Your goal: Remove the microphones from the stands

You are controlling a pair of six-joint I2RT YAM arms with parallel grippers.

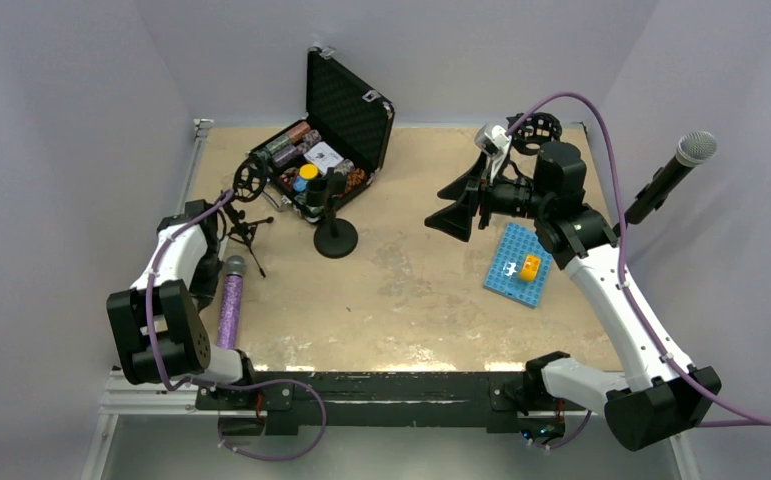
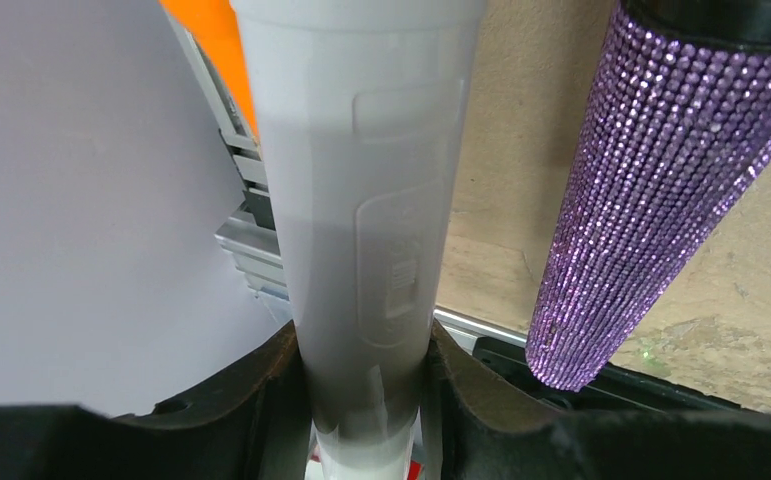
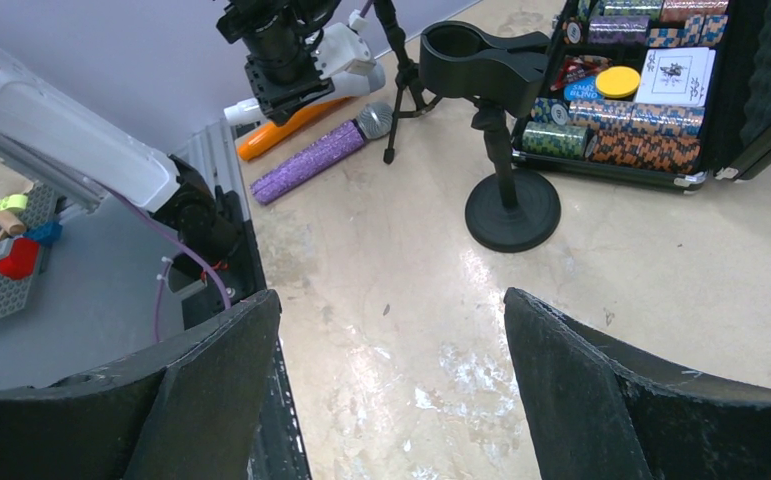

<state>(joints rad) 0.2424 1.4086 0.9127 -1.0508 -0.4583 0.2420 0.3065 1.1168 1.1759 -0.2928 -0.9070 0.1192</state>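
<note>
Near left, by the edge of the surface [image 1: 411, 300]: the left gripper [image 2: 366, 425] is clamped on the narrow tail of the white microphone [image 2: 361, 200], with a separate orange object beside it. The microphone is off any mount, low and just beside a purple glitter microphone [image 2: 651, 190] lying flat; whether it rests on the surface cannot be told.

Mid-surface, the right gripper [image 3: 391, 390] hangs with its jaws wide and nothing between them, above a blue baseplate [image 1: 514, 290] carrying a yellow block [image 1: 531, 267].

Farther back, the round-based stand [image 1: 336, 238] shows an empty clip [image 3: 461, 45], so the removal looks done, with only the set-down left. A small tripod [image 1: 244, 228] stands close behind the left wrist, and an open case [image 1: 346, 115] sits at the far side.

The risks, as a judgement: held by its slim end, the long body could pivot or slip out of the jaws. A sideways swing could shove the purple microphone. Released this close to the edge, the round body could roll off. Backing the wrist away carelessly could topple the tripod.
</note>
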